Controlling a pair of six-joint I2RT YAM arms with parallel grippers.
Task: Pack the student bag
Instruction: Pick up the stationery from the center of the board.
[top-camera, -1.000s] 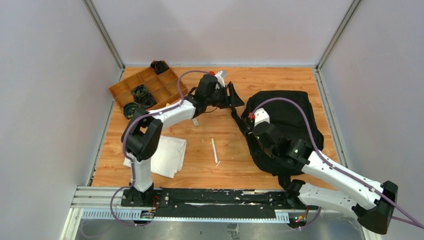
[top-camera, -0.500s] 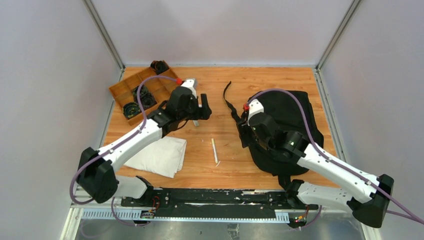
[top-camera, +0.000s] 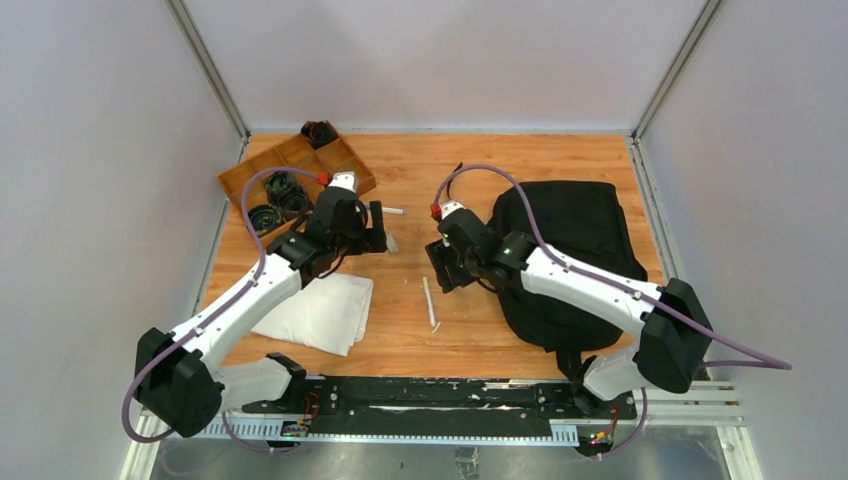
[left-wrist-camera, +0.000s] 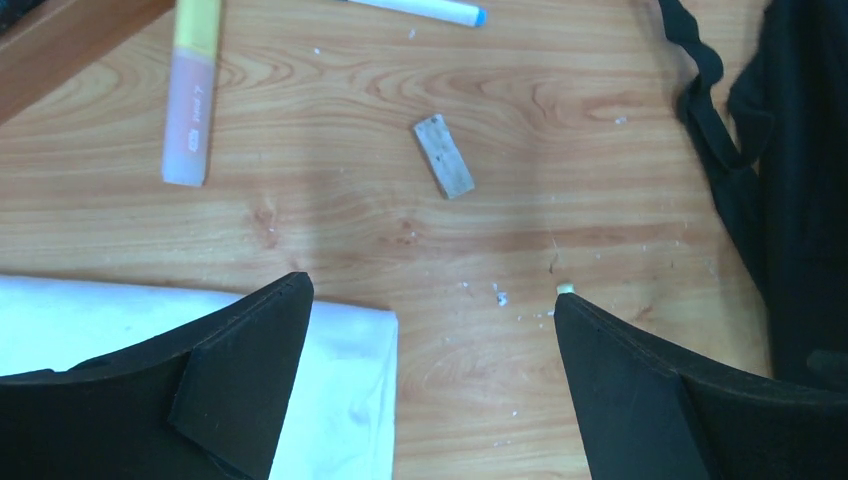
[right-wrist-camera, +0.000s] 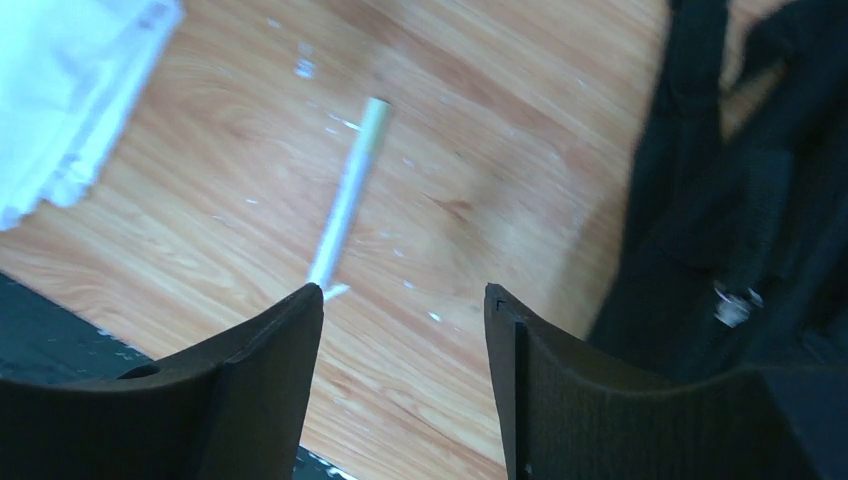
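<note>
Both claws stand apart and hold nothing. The right claw (right-wrist-camera: 402, 290) hangs over the tabletop (top-camera: 560, 155), with a thin white pen (right-wrist-camera: 348, 205) just ahead of it and slightly off-centre. The large soft black fabric backpack (right-wrist-camera: 750, 180) lies close beside it, on the side away from the pen. The left claw (left-wrist-camera: 430, 292) faces a small pale wooden block (left-wrist-camera: 444, 157) ahead of it. The step in hand appears to be gathering loose items. Next, the right claw needs to centre over the pen, lower and close.
</note>
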